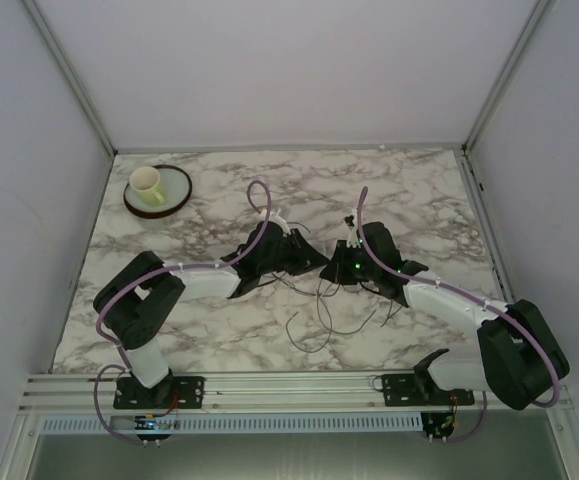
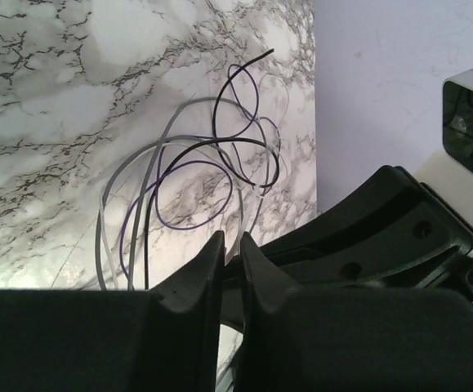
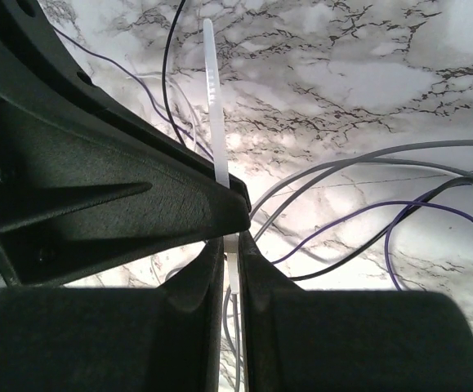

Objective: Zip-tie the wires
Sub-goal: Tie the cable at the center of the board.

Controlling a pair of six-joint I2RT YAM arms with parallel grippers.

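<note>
The wires (image 1: 321, 318) lie in loose grey, purple and black loops on the marble table between the two arms. They also show in the left wrist view (image 2: 195, 155) and the right wrist view (image 3: 367, 212). My two grippers meet tip to tip just above them. A white zip tie (image 3: 211, 98) runs down into my right gripper (image 3: 232, 243), which is shut on its lower end. My left gripper (image 2: 231, 238) has its jaws nearly together with the white strap between the tips. Its black finger (image 3: 105, 188) covers the middle of the strap in the right wrist view.
A pale cup (image 1: 147, 183) stands on a round plate (image 1: 177, 194) at the back left corner. Grey enclosure walls close in the table on three sides. A metal rail (image 1: 289, 385) carrying both arm bases runs along the near edge.
</note>
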